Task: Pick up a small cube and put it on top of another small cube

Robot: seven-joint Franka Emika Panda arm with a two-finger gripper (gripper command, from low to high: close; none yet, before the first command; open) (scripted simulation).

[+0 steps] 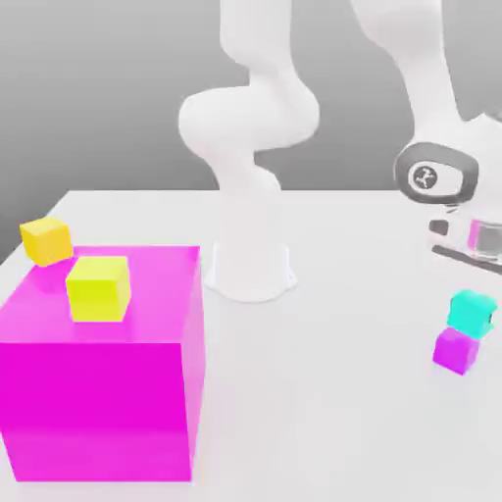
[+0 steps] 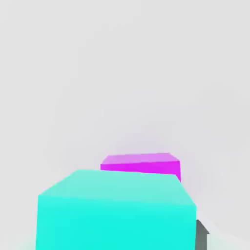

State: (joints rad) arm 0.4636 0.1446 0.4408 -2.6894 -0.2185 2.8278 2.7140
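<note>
Gripper [image 1: 469,257]: above cyan cube [image 1: 472,310] | cyan cube: directly below the hand, resting on or just above purple cube [image 1: 457,350], slightly offset | table [image 1: 343,392]

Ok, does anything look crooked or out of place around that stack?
Slightly. The small cyan cube sits on the small purple-magenta cube but is shifted toward the exterior view's right, overhanging rather than flush. Nothing looks spilled or damaged.
</note>
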